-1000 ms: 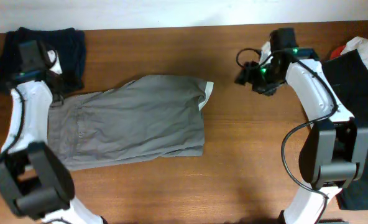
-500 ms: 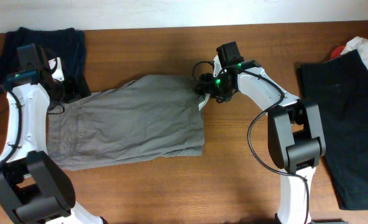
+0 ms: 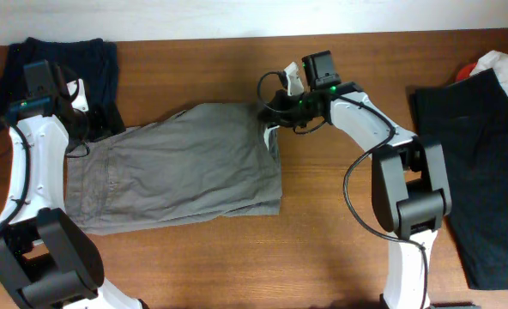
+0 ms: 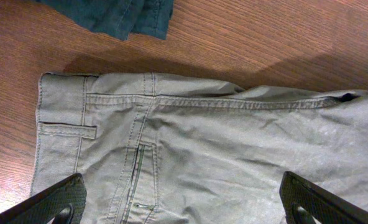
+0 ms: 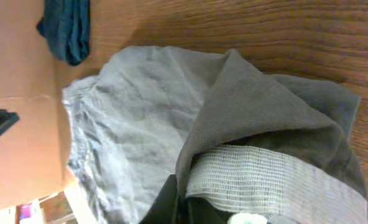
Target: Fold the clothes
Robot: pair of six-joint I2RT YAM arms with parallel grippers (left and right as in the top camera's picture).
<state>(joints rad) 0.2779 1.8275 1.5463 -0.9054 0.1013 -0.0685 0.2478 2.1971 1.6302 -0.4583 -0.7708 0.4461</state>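
The clothes, a grey-olive pair of shorts (image 3: 177, 163), lie flat on the wooden table, waistband to the left. My left gripper (image 3: 95, 129) hovers open over the waistband end. In the left wrist view its fingertips (image 4: 53, 199) stand wide apart above the pocket seams of the shorts (image 4: 202, 137), with nothing between them. My right gripper (image 3: 271, 116) is shut on the upper right leg hem. In the right wrist view the pale woven lining (image 5: 265, 180) is pinched in the gripper (image 5: 202, 208), and the grey cloth (image 5: 147, 106) is lifted into a fold.
A dark navy folded garment (image 3: 74, 60) lies at the back left, just behind the waistband, and shows in the left wrist view as the navy garment (image 4: 115, 15). A large black garment (image 3: 486, 172) covers the right side, with a white and red item (image 3: 503, 64) behind it.
My right gripper has swung left from open table to the shorts' upper right corner and shut on the hem, lifting it. The left gripper has opened fully and moved a little toward the front.
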